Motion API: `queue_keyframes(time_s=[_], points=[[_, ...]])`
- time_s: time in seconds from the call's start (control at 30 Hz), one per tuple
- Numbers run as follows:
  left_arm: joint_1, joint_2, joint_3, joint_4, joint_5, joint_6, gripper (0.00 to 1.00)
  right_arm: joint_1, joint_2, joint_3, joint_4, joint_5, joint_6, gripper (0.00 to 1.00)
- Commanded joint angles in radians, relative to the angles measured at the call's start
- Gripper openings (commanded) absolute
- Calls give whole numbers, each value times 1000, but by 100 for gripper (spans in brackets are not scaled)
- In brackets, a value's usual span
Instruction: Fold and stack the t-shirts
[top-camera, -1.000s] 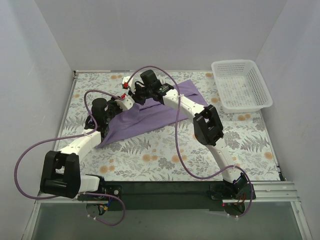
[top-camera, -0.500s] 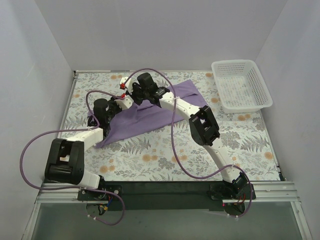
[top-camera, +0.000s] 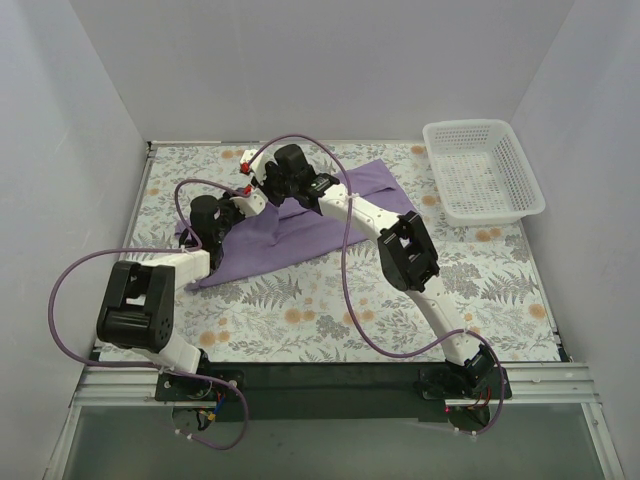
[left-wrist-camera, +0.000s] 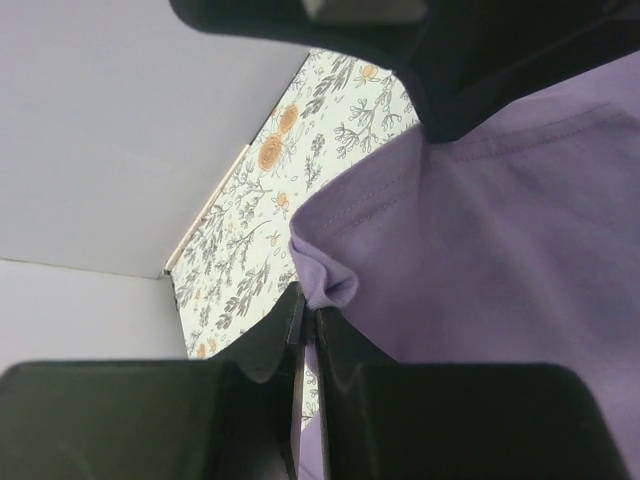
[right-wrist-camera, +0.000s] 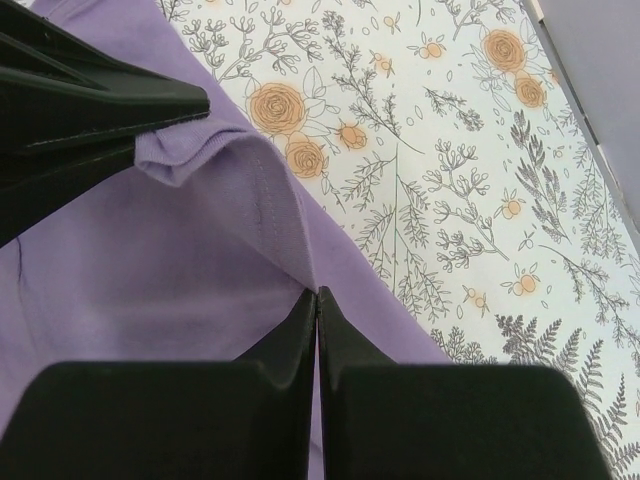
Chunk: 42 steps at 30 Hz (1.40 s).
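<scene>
- On floral surface (top-camera: 300, 310), centre-left: plain lavender t-shirt (top-camera: 310, 225), rumpled, partly folded over.
- left gripper (left-wrist-camera: 305, 305) pinched closed on a stitched-edge fold.
- right gripper (right-wrist-camera: 316, 297) clamped closed on its edge.

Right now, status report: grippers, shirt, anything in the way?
Left gripper shut on shirt edge. Right gripper shut on its hem. Fold unfinished. Basket far right, nothing blocking.
</scene>
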Motion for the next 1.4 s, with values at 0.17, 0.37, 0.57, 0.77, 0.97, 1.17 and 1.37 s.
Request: queue_keyframes(time_s=[0.17, 0.37, 0.57, 0.77, 0.97, 1.17, 1.37], points=[[11, 18, 27, 87, -61, 10, 0, 1, 27, 54, 71, 40, 13, 1], [11, 41, 26, 102, -96, -7, 0, 3, 37, 54, 94, 68, 18, 1], [12, 59, 24, 104, -99, -27, 0, 7, 52, 63, 117, 77, 15, 1], [12, 92, 76, 26, -137, -172, 26, 12, 57, 61, 143, 169, 24, 33], [20, 17, 172, -167, -338, -502, 52, -34, -136, -125, 157, 124, 4, 64], [61, -148, 291, -572, -313, -964, 72, -167, -425, -375, -138, -501, -167, 78], [141, -298, 180, -833, -72, -1270, 72, -229, -724, -796, -312, -517, -361, 78]])
